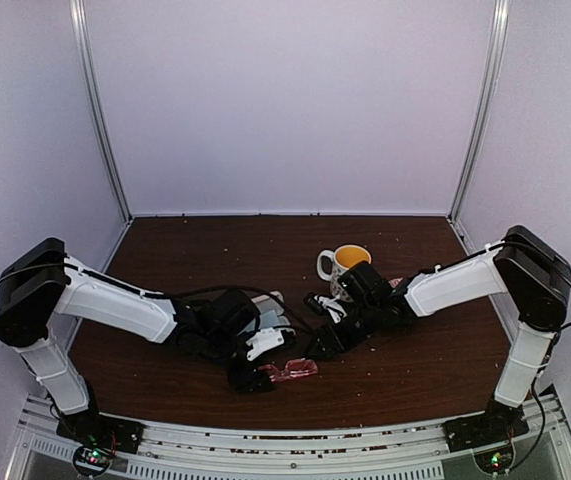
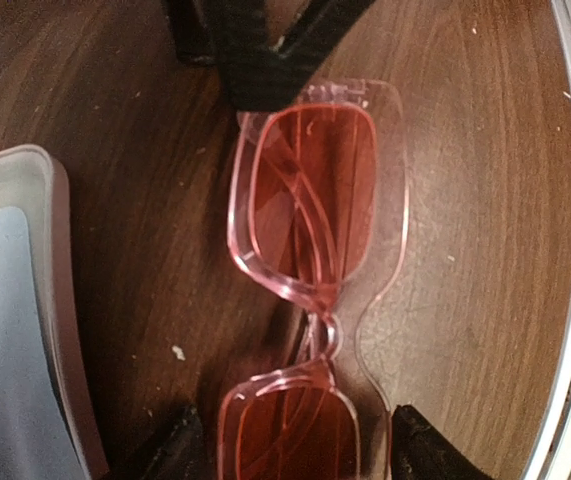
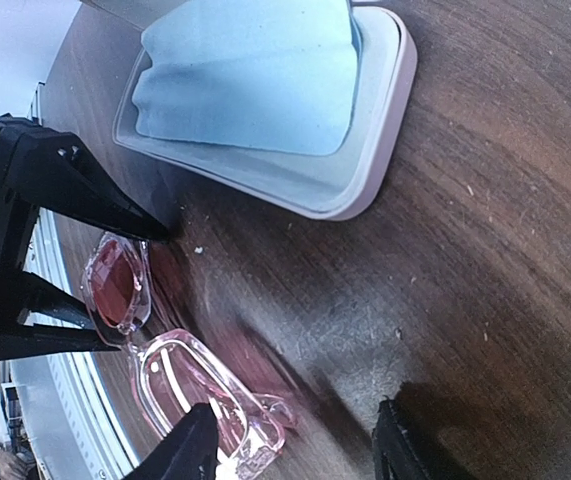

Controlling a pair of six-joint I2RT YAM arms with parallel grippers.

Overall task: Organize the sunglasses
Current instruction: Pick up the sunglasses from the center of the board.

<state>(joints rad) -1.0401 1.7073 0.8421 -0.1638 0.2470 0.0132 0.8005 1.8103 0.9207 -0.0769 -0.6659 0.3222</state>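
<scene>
The sunglasses (image 1: 290, 371) lie folded on the dark wooden table near its front edge; they have a translucent pink frame and reddish lenses. In the left wrist view (image 2: 310, 200) they run lengthwise, and my left gripper (image 2: 300, 450) is open with a jaw on each side of the near lens, not pressing it. My left gripper (image 1: 255, 378) is low at the table. My right gripper (image 1: 327, 345) is open at the other end of the sunglasses (image 3: 180, 380). One of its fingertips (image 3: 190, 450) is at the frame's end and the other stands over bare wood.
The open pale pink case (image 1: 265, 318) lies just behind the sunglasses, its rim (image 3: 365, 170) close to both grippers, with the light blue cloth (image 3: 245, 80) inside. A white mug (image 1: 347, 262) stands behind the right gripper. The metal rail (image 2: 565, 300) runs along the front edge.
</scene>
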